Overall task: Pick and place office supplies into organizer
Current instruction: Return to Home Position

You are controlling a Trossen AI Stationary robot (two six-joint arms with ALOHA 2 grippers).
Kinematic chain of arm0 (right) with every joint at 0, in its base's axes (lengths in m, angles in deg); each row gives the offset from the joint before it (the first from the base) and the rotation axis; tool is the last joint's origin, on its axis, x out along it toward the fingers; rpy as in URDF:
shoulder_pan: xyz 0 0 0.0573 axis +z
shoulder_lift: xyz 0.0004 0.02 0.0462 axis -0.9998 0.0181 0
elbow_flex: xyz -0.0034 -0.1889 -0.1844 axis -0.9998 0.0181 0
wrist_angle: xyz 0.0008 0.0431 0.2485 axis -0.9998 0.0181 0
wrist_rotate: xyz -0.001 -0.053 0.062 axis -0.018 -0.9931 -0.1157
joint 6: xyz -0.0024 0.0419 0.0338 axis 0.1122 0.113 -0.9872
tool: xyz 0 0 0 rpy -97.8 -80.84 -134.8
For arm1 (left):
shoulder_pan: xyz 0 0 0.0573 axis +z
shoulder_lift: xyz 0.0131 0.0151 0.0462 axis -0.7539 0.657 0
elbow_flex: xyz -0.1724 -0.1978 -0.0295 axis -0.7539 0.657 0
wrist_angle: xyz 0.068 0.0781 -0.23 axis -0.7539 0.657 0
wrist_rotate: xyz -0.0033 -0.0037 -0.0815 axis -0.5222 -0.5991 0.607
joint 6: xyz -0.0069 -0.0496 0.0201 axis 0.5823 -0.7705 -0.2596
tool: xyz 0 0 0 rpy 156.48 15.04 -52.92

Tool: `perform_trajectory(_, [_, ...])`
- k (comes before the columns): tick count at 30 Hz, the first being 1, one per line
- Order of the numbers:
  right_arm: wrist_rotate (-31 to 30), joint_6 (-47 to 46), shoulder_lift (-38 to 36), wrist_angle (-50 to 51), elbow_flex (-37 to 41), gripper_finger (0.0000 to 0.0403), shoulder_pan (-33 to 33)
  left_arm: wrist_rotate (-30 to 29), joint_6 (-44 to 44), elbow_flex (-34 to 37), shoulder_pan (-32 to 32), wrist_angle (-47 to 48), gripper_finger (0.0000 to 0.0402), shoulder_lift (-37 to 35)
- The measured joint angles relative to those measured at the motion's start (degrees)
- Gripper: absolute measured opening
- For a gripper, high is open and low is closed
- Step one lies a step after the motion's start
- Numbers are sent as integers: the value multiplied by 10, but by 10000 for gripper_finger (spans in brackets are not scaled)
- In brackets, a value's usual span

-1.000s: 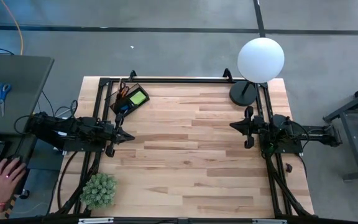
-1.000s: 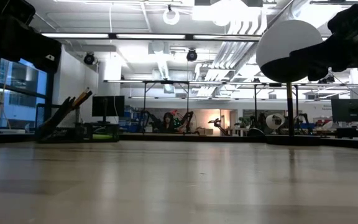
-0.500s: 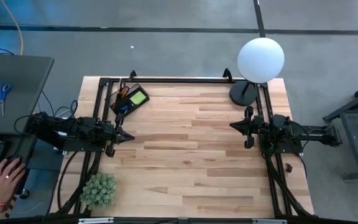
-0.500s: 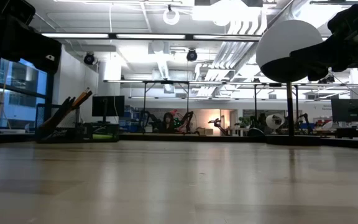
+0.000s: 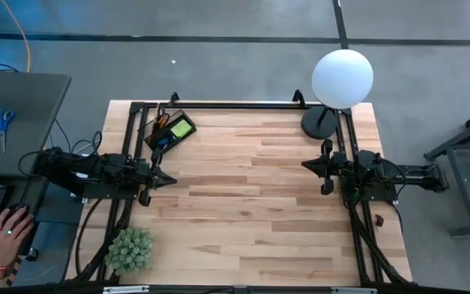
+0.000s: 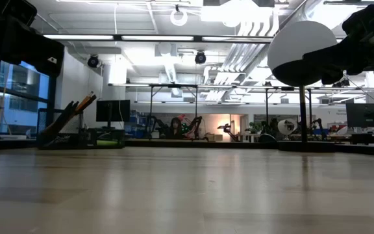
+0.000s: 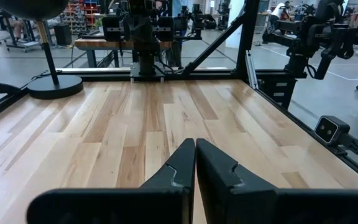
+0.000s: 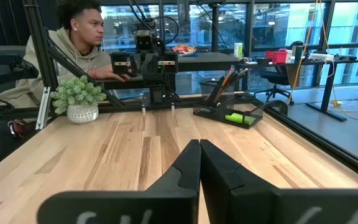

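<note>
The black organizer [image 5: 170,131] sits on the table's far left corner, also seen in the right wrist view [image 8: 229,114] and the low view [image 6: 83,135]. A green sticky-note pad [image 5: 181,129] lies in it, and orange and wooden pencils [image 8: 225,79] stand slanting in its taller part. My left gripper [image 5: 172,179] is shut and empty at the table's left side, level, just near of the organizer. My right gripper [image 5: 304,164] is shut and empty at the right side, pointing level toward the left. The fingers meet in both wrist views [image 7: 195,155] [image 8: 200,155].
A lamp with a white globe [image 5: 343,77] stands on its round black base [image 5: 319,122] at the far right corner. A green potted plant [image 5: 129,249] is at the near left corner. A person sits beyond the left edge, one hand [image 5: 6,233] on a grey desk.
</note>
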Motion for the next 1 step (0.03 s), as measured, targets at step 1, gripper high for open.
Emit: perform_trajectory(1, [0, 0, 0, 0, 0, 0, 0, 0, 0, 0, 0, 0, 6, 0])
